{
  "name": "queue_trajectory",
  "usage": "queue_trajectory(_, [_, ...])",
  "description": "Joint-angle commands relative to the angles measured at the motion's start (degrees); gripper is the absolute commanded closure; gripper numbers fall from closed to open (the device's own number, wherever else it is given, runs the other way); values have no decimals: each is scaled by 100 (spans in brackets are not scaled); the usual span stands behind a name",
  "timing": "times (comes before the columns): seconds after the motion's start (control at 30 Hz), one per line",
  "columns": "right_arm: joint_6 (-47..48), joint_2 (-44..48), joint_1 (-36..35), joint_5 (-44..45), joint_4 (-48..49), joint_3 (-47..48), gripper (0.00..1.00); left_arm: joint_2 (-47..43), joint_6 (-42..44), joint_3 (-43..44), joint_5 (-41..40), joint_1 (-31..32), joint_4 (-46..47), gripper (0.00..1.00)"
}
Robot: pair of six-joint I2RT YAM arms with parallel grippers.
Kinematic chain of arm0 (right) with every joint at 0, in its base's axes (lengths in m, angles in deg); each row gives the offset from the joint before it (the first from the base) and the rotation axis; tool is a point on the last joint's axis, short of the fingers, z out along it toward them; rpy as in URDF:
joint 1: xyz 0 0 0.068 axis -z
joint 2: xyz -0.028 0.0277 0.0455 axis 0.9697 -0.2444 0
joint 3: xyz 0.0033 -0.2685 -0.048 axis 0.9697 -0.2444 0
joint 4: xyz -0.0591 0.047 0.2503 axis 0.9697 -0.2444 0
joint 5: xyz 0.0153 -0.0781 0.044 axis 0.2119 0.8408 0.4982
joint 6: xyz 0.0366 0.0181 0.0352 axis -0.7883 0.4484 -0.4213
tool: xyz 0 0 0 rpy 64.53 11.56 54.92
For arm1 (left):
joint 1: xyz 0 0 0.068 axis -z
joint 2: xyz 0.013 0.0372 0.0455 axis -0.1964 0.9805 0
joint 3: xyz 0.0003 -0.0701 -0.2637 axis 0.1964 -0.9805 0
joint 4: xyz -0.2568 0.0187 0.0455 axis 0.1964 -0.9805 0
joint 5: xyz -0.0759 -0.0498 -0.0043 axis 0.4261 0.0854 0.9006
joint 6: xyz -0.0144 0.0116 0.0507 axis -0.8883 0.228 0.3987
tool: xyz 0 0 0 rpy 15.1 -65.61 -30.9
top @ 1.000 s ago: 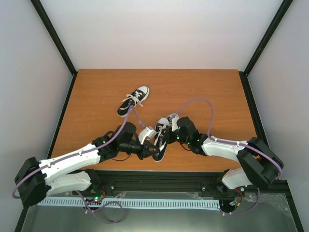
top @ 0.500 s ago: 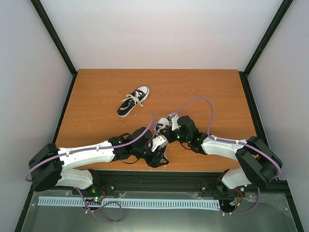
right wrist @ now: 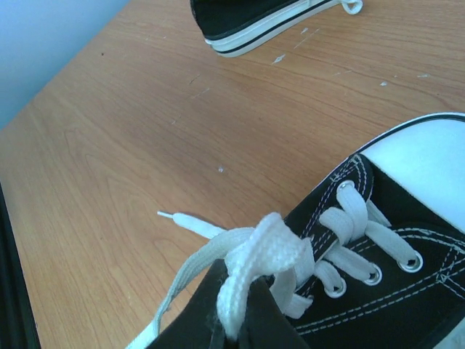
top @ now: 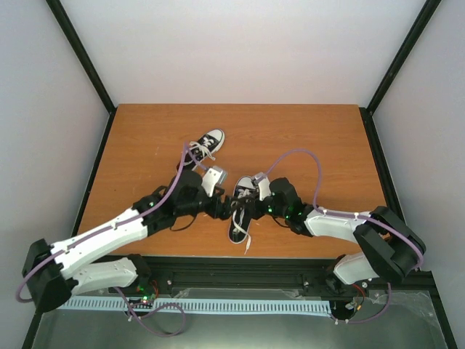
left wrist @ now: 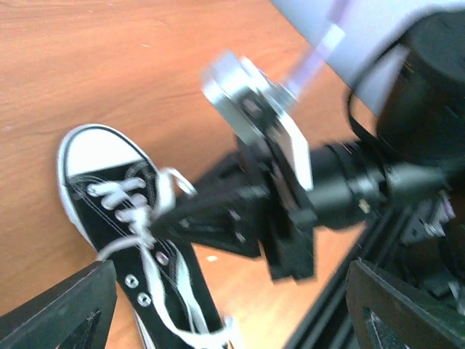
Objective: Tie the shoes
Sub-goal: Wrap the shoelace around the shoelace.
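Near shoe (top: pixel 242 212), lying toward the front edge of the table (top: pixel 145 145): a lace (right wrist: pixel 265 247) is being pinched above the eyelets by the right gripper (right wrist: pixel 243 316), its jaws pressed together. Just beside it, the left gripper (top: pixel 222 209) is being held spread wide, with nothing gripped. The far shoe (top: pixel 201 151) is being left well apart. Risk: if the lace is pulled unopposed, the light shoe may be dragged, or the lace slipped free.

No readable text, label, brand or number in any of my three views. Nothing legible on the near shoe (top: pixel 238 225), the far shoe (top: pixel 201 151), or the arms.
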Motion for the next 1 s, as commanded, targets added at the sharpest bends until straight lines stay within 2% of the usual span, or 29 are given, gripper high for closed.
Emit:
queue_trajectory(0.0, [473,271,-15,-147,396,-224,97,651,-275,828,-343,-384,-319,12])
queue_trajectory(0.13, [653,433,-87,-157,399,-347,97,1139,-639,1009,377,-858,137,16])
queue_trajectory(0.27, [751,469,-210,-91,384,-346,97,1792,-751,1247,1390,-1030,339,29])
queue_trajectory(0.37, [710,460,-260,1,513,-385,97,2065,-816,1217,1850,-1031,540,39])
queue_trajectory(0.6, [641,327,-315,144,617,-363,97,2414,-906,1237,2000,-1037,539,54])
queue_trajectory(0.87, [634,338,-324,183,643,-370,97,2867,-1084,1236,2092,-1040,510,60])
queue_trajectory(0.97, [631,389,-325,194,663,-411,96,2921,-1115,1261,2129,-1040,576,59])
